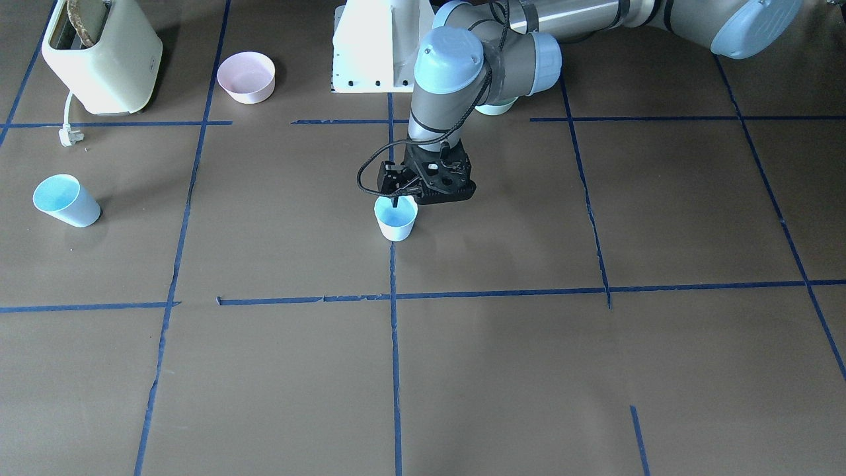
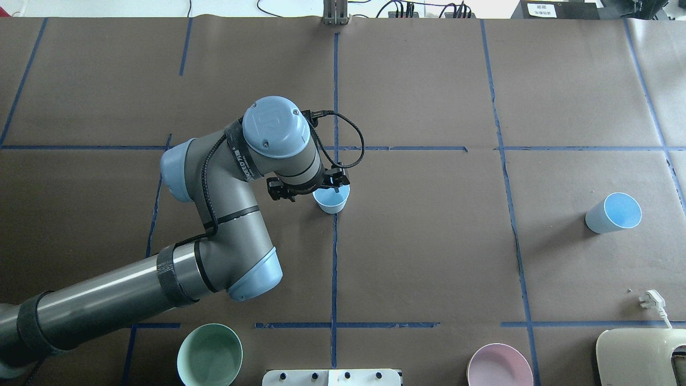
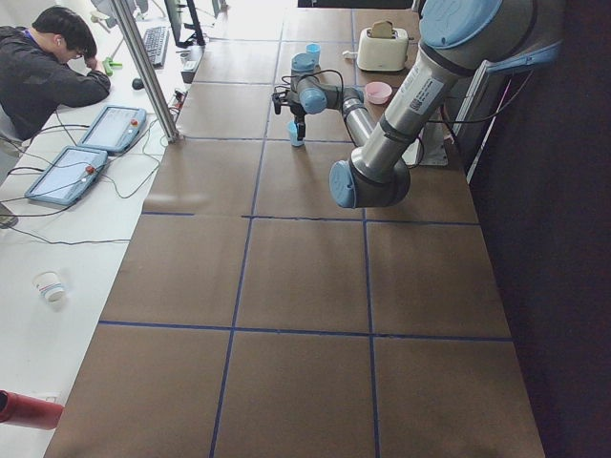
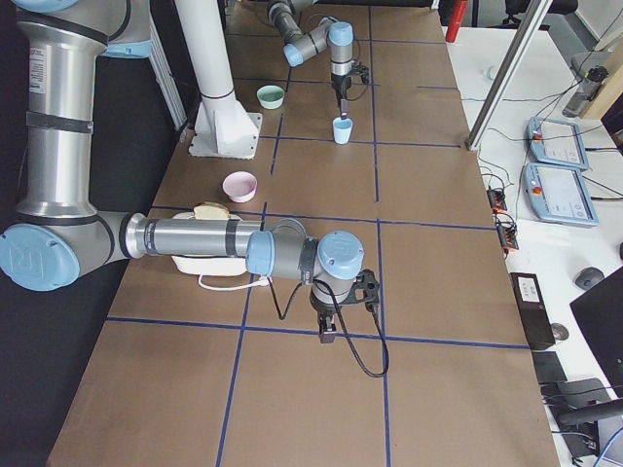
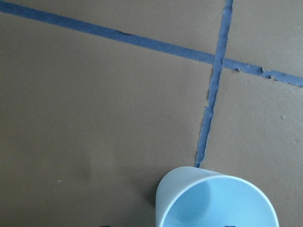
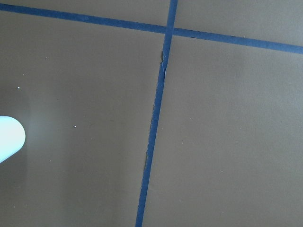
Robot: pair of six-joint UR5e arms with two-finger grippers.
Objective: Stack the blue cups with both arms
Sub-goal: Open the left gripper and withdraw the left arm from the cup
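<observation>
- Left gripper [image 1: 400, 197] straddles the rim of centre blue cup [image 1: 396, 221], which stands upright on the table [image 1: 529, 363]; open, not clamped.
- Second blue cup [image 2: 613, 213] sits well apart.
- Right gripper [image 4: 328, 334]: empty; unclear if open or closed. Likely next: left gripper moves clear of the centre cup.

Bright, diffuse light; soft shadows on table [image 1: 502, 370]. White pedestal [image 1: 370, 46] blown out. Wrist views sharp; side views dark beside the robot.
</observation>
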